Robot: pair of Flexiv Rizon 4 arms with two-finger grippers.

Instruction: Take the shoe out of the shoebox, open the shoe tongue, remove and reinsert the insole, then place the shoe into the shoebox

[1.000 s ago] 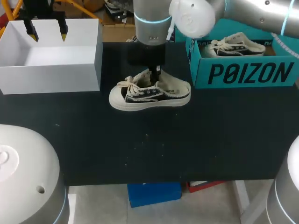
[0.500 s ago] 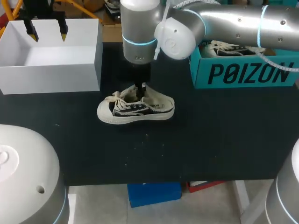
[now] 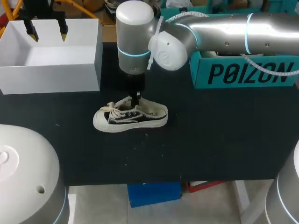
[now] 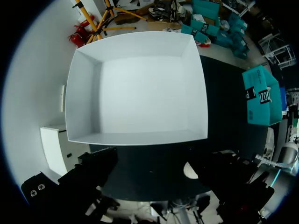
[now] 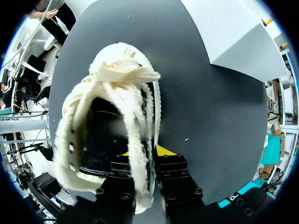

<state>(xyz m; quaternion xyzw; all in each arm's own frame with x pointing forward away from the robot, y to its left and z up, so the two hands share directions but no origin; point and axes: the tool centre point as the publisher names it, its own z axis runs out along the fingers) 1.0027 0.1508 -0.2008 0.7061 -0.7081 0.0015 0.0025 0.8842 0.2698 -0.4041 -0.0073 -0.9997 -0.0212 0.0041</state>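
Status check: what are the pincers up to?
Right pincer shut on shoe, outside teal shoebox. Left pincer open above white box. Both boxes stand apart from shoe.

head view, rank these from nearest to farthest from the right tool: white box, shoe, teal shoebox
1. shoe, held in the right tool
2. white box, at the table's left
3. teal shoebox, at the table's right

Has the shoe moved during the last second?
Yes. The shoe, in the right gripper, moved away from the teal shoebox, leftward and toward the near edge of the table.
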